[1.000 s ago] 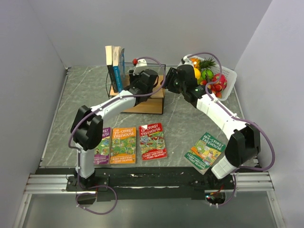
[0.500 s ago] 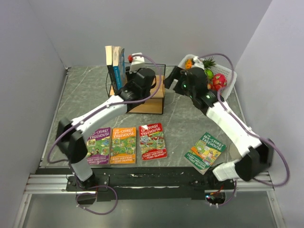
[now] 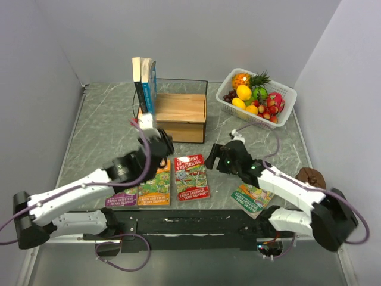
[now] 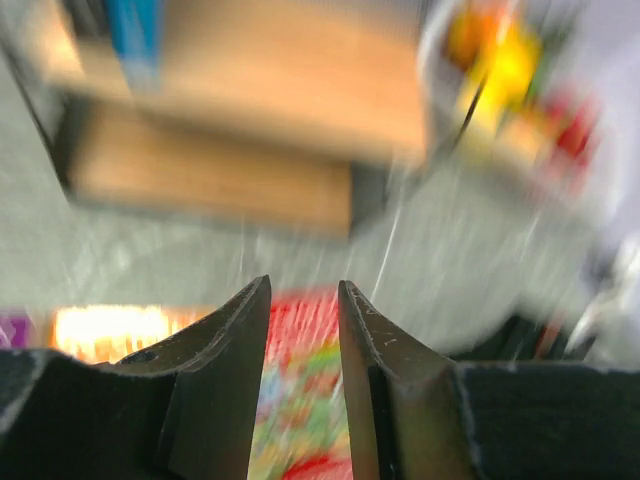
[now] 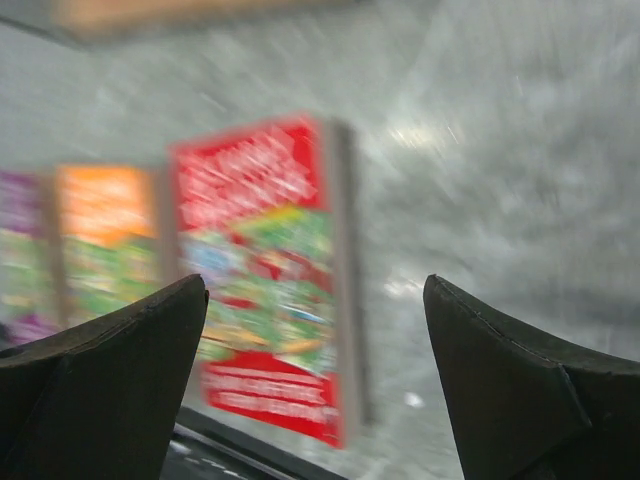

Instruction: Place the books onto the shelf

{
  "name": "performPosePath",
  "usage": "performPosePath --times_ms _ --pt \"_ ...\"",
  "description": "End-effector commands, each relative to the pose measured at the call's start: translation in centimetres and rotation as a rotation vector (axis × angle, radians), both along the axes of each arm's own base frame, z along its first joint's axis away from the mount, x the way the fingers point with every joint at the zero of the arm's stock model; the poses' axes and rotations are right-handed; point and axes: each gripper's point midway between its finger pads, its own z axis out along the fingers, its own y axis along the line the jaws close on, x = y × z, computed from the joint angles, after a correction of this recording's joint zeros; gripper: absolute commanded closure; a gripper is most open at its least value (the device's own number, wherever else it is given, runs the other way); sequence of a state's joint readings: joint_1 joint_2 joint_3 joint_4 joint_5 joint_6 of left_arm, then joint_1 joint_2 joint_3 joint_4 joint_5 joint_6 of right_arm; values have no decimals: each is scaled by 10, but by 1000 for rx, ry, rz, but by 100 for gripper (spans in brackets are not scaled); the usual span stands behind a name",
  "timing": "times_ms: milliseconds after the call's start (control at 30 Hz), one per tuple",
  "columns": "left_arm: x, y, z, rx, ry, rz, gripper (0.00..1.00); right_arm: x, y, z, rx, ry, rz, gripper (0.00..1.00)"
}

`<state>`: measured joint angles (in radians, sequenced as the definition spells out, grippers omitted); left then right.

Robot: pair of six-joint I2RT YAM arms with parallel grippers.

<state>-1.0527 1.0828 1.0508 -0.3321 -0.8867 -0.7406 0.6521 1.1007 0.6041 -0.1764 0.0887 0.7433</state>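
Both sets of jaws are released and empty, the left gripper point(image 4: 303, 290) narrowly parted and the right gripper point(image 5: 315, 282) wide, both drawn back from the shelf point(image 3: 178, 110), where two books point(image 3: 144, 83) stand upright, to the red book point(image 3: 191, 176) lying flat on the table point(image 3: 101, 131).

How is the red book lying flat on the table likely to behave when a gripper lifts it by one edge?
The red book looks thick, so it will probably stay fairly stiff if held by one edge, though the cover or pages may splay. Lying flat on the table, it likely offers little edge to pinch.
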Motion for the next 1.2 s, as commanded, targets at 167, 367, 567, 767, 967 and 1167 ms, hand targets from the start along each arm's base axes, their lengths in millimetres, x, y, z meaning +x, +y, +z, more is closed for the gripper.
performPosePath --times_ms 167,367,567,767,967,1167 --pt "-46 -60 -164 -65 314 -292 62 13 38 -26 19 72 109 4" --pt "-50 -68 -226 71 481 -270 71 -5 58 -59 72 191 203 9" --pt "-63 -76 -255 59 545 -332 72 -22 77 -61 200 198 318 23" --pt "-74 -81 -278 48 603 -373 75 -35 98 -45 353 170 438 48" --pt "-72 -77 -275 58 585 -357 77 -38 104 -33 391 151 479 100" --pt "-55 -54 -188 -14 416 -270 63 -41 82 8 289 83 455 100"
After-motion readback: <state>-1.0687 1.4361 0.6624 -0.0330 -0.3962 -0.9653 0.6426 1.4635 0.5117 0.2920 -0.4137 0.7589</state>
